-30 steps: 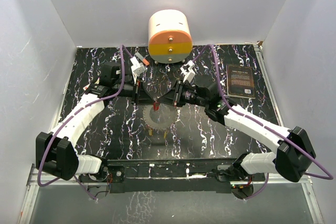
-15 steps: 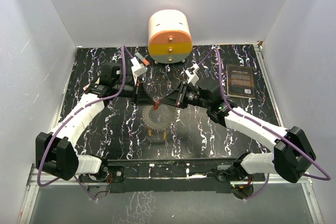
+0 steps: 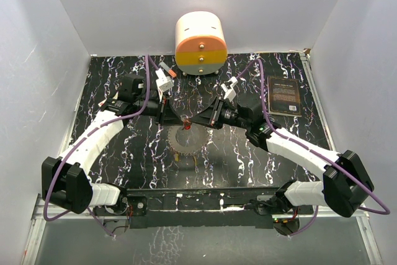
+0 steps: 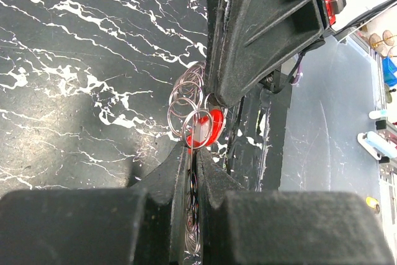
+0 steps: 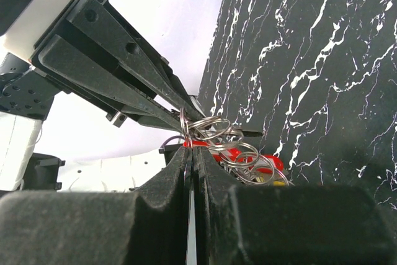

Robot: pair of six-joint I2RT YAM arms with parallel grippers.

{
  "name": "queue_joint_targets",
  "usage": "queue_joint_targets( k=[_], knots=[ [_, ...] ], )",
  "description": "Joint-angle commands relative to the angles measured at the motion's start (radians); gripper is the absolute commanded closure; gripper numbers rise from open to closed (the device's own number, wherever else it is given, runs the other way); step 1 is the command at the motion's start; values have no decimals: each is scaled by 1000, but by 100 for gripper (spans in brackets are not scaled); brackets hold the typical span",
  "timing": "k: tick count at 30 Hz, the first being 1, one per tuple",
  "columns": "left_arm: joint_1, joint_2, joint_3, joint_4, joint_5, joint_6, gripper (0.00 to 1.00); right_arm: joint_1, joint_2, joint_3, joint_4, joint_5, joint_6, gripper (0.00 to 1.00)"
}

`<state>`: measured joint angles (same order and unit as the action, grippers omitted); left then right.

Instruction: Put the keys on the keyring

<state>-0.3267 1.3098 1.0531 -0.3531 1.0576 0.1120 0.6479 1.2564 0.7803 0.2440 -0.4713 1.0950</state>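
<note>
Both grippers meet tip to tip above the table's middle. The keyring [image 4: 185, 98] is a bunch of linked silver wire rings. My left gripper [image 4: 193, 156] is shut on its wire, and rings show deep between the jaws. A red key [image 4: 212, 125] hangs among the rings right at the tips. My right gripper [image 5: 193, 147] is shut, with the red key [image 5: 267, 158] running out sideways from its tips and a ring [image 5: 214, 127] standing against them. A bit of a yellow key [image 5: 273, 181] peeks from under the rings. From above, the left gripper [image 3: 177, 118] and right gripper [image 3: 193, 121] touch over the red key [image 3: 185, 126].
A faint reflection of a toothed ring shows on the black marbled table directly under the grippers. A cream-and-orange round drawer unit [image 3: 200, 43] stands at the back centre. A dark booklet [image 3: 285, 95] lies at the right. White walls close in on three sides.
The right arm's wrist has swung a little to the right and rolled while its tips stayed at the rings. The left arm has hardly moved. Both grippers stayed shut.
</note>
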Motion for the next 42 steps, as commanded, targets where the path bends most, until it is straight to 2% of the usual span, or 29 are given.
queue_joint_targets(
  k=[1, 9, 20, 26, 29, 31, 34, 37, 38, 39, 42],
  knots=[
    [6, -56, 32, -11, 10, 23, 100, -10, -31, -13, 99, -21, 28, 92],
    [-5, -61, 25, -56, -39, 111, 100, -23, -44, -19, 109, -19, 76, 92],
    [-38, -53, 30, -72, -68, 143, 100, -25, -9, -110, 312, -50, 285, 92],
    [-52, -48, 30, -76, -71, 150, 100, -23, 8, -127, 395, -58, 319, 92],
    [-52, -45, 37, -75, -61, 141, 100, -25, -15, -117, 370, -48, 223, 92],
    [-52, -44, 38, -71, -58, 130, 100, -24, -47, -76, 248, -21, 81, 91],
    [-51, -43, 41, -64, -59, 107, 100, -20, -74, 59, -49, 27, -250, 77],
    [-52, -40, 45, -63, -73, 82, 100, 2, -118, 106, -211, 106, -493, 65],
    [-52, -38, 46, -61, -79, 76, 100, 8, -138, 112, -237, 127, -553, 52],
    [-53, -35, 49, -60, -85, 66, 100, 16, -155, 116, -261, 156, -609, 46],
    [-52, -26, 57, -60, -106, 45, 100, 58, -190, 126, -318, 243, -759, 43]
  ],
)
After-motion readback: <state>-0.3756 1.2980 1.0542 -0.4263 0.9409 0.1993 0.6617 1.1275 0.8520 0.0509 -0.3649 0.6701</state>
